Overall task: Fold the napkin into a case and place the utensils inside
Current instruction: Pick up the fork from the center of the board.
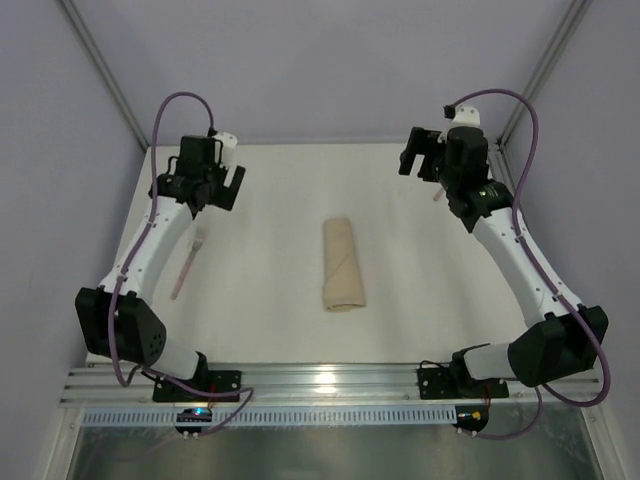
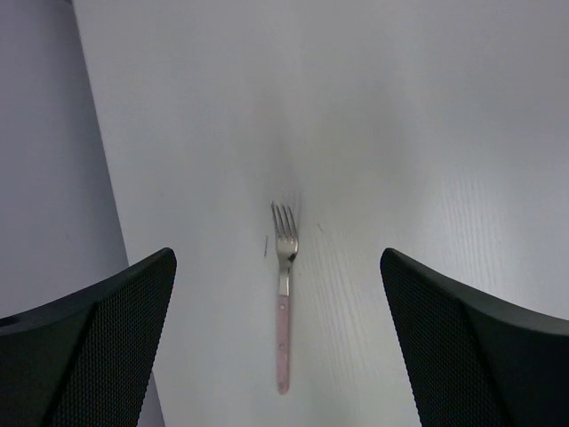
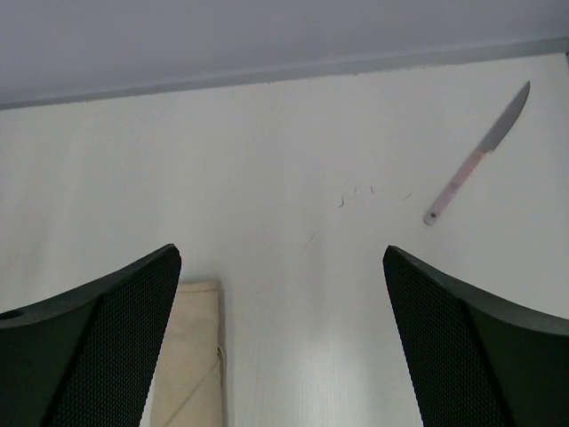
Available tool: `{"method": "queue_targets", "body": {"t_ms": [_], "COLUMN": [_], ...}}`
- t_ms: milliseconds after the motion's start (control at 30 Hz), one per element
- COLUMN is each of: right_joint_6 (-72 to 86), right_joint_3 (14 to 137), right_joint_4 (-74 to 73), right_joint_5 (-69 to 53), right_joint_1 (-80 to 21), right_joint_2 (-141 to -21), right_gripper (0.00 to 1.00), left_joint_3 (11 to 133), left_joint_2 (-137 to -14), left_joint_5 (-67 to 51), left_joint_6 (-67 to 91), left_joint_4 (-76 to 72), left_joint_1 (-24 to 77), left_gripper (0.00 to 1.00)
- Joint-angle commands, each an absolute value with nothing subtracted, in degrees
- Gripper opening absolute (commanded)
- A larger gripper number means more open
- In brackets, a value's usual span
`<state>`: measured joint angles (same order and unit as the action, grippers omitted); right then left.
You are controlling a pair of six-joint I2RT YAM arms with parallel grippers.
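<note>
Both the left end effector (image 2: pixel 277 258) and the right end effector (image 3: pixel 282 253) stand wide open and hold nothing. The case (image 1: pixel 342 266) lies in the middle of the tabletop (image 1: pixel 270 200), fork (image 2: pixel 284 294) and knife (image 3: pixel 480 156) apart from it.

Beige folded case (image 1: pixel 342 266) centre; pink-handled fork (image 2: pixel 284 294) left, knife (image 3: pixel 478 157) right, both outside.

The white table (image 1: pixel 260 200) carried three things, all well apart. A folded beige case (image 1: pixel 342 265) lay at its middle, its long side running from near edge to far edge. A pink-handled fork (image 2: pixel 284 294) lay near the left edge, tines toward the far edge. A pink-handled knife (image 3: pixel 480 156) lay slantwise toward the far right corner.
</note>
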<state>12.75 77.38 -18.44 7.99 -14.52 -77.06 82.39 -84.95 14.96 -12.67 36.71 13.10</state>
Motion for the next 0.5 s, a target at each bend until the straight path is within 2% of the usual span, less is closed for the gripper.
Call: {"method": "queue_targets", "body": {"t_ms": [0, 133, 233, 300, 467], "right_joint_6": [18.35, 19.60, 20.21, 20.56, 21.36], "right_joint_3": [74.10, 69.80, 67.33, 66.36, 62.32], "right_joint_4": [-19.78, -18.90, -18.11, -17.84, -16.17], "right_joint_5": [8.61, 2.21, -0.95, -2.63, -3.60], "right_joint_1": [-14.33, -14.33, -14.33, -14.24, -14.41], "right_joint_2": [-77.34, -78.31, -78.84, -78.93, -78.14], "right_gripper": [0.99, 0.95, 0.91, 0.90, 0.89], "left_joint_3": [80.16, 77.53, 72.00, 68.05, 65.22], "left_joint_2": [-87.61, -95.34, -97.38, -98.52, -101.77], "left_joint_5": [6.99, 4.66, 5.70, 5.45, 7.20], "left_joint_6": [-12.57, -13.09, -15.99, -18.26, -18.90], "left_joint_4": [44.01, 48.16, 46.06, 43.35, 40.26], "left_joint_1": [8.98, -3.65, -6.15, -6.15, -6.24], "left_gripper": [0.99, 0.99, 0.96, 0.83, 0.84]}}
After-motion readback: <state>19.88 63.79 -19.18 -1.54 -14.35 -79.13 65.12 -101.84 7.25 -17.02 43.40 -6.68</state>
